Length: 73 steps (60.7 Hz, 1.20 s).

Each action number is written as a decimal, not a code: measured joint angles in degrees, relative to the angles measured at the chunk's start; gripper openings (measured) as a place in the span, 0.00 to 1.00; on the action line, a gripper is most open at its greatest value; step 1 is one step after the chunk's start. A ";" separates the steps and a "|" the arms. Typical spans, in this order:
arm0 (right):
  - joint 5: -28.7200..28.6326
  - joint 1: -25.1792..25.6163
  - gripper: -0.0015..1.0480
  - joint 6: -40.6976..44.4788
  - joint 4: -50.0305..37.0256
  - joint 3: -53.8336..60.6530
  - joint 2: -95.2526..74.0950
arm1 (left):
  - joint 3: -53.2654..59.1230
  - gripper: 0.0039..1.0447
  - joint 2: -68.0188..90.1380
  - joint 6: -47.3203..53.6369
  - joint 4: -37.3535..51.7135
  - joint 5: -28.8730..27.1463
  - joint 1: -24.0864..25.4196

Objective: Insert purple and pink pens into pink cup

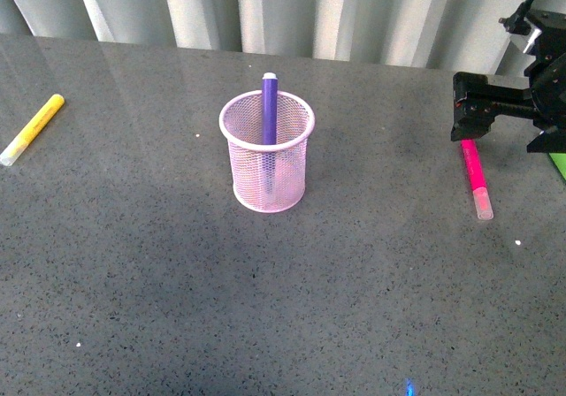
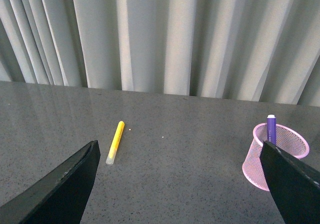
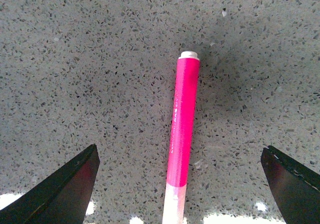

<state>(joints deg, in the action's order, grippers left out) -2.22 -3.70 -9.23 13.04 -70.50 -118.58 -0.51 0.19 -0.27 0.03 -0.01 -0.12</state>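
The pink cup (image 1: 267, 157) stands upright at the table's middle. The purple pen (image 1: 270, 106) stands inside it, its tip above the rim. The pink pen (image 1: 476, 175) lies flat on the table at the right, pale cap towards the front. My right gripper (image 1: 469, 113) hangs open just above the pen's far end. In the right wrist view the pink pen (image 3: 183, 129) lies midway between the spread fingers (image 3: 67, 186), untouched. My left gripper (image 2: 179, 184) is open and empty. Its wrist view shows the cup (image 2: 275, 159) with the purple pen (image 2: 271, 130) far off.
A yellow marker (image 1: 34, 128) lies at the far left of the table; it also shows in the left wrist view (image 2: 115, 142). A green thing (image 1: 560, 164) shows at the right edge. Grey curtains (image 1: 292, 11) hang behind the table's far edge.
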 joint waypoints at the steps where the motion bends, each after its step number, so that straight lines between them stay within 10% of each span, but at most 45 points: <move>1: 0.09 0.00 0.93 0.02 0.04 -0.15 -0.20 | 0.00 0.94 0.00 0.00 0.00 0.00 0.00; 73: 1.20 1.22 0.93 1.33 1.60 -12.37 -13.11 | 0.00 0.94 0.00 0.00 0.00 0.00 0.00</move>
<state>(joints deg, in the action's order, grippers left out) -1.02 -2.48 -7.90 14.63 -82.87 -131.70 -0.51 0.19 -0.27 0.03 -0.01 -0.12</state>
